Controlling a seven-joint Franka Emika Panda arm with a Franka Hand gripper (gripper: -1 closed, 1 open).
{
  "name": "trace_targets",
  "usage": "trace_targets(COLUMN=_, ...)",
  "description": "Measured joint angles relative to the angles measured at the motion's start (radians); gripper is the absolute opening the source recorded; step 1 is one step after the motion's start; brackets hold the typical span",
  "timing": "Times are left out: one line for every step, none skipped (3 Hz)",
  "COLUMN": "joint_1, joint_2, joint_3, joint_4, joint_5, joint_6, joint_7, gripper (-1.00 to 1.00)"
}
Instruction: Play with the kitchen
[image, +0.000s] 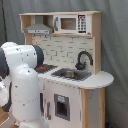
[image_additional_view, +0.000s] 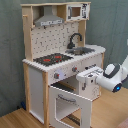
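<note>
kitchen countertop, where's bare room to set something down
On the kitchen, the rounded counter end beyond the sink is bare, bordered by the faucet and the counter's edge. The strip along the counter's front is also free. The stovetop is flat but marked with burners. Below, the open oven door and the arm crowd the front.

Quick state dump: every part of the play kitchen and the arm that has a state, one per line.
oven door: swung fully open, hanging out in front
sink: holds a small item
faucet: upright over the sink
stovetop: red rings, nothing on it
robot arm: in front of the cabinet door below the sink, end effector visible
</note>
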Motion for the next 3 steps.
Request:
trace_targets(joint_1=-0.032, joint_2=-0.010, joint_3=-0.057, joint_4=0.000, joint_5=-0.064, joint_6=0.046, joint_7=-0.007, gripper=1.00)
trace_targets(joint_1=-0.048, joint_2=-0.010, joint_3=-0.094, joint_4=0.003, joint_5=-0.112, joint_6=0.120, joint_7=0.027, gripper=1.00)
trace_targets(joint_1=-0.049, joint_2=-0.010, joint_3=-0.127, joint_4=0.023, joint_5=-0.149, joint_6=0.187, joint_7=0.087, gripper=1.00)
